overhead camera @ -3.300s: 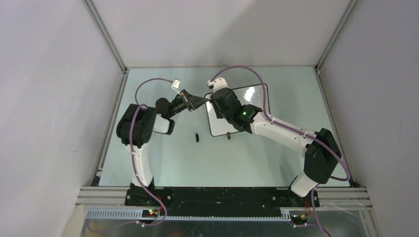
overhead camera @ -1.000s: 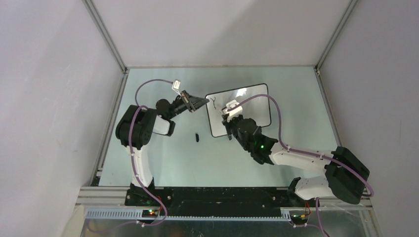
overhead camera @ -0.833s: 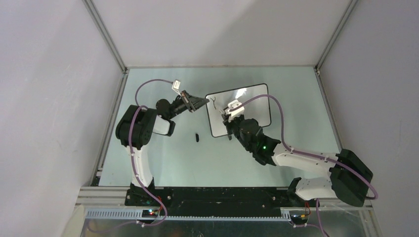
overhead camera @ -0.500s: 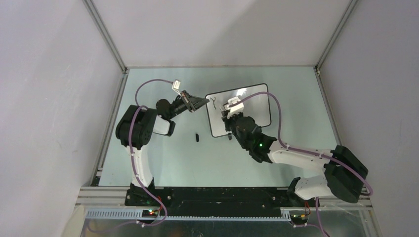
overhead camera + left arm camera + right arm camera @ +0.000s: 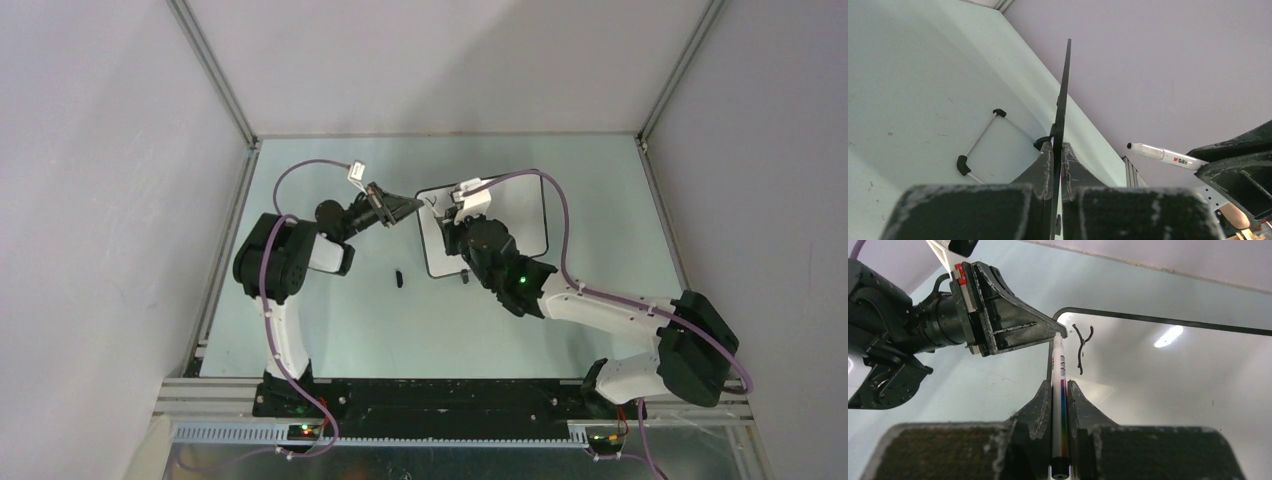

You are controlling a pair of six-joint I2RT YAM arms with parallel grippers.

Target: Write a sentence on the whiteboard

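1. White and glossy, the small rectangular whiteboard with its thin black frame sits toward the far middle of the pale green table. It is propped on a bent wire stand with black feet.
2. At the far-left corner, the black left gripper has its fingers pressed together on the frame edge. The left wrist view shows the board edge-on between them, so the board looks firmly held.
3. The black right gripper pinches a slim white marker pen with a rainbow stripe and points it at that same corner.
4. So far the black handwritten sentence is only one forked stroke like a "Y", high on the left of the board. Nearly all of the writing seems to lie ahead.
5. In the left wrist view the nib appears to hang clear of the writing face. The step in hand is probably to set it down for the next letter.
6. To do this well, the nib should land just to the right of the forked stroke and level with its foot. It sits very near the left gripper's fingers, so it needs to stay away from them.
7. Light, even pressure is best, because a hard push could rock the propped board or skid on the gloss.
8. Small letters will leave room for two lines.
9. A small black piece lies on the table beside the board, out of the way. I cannot tell what it is.
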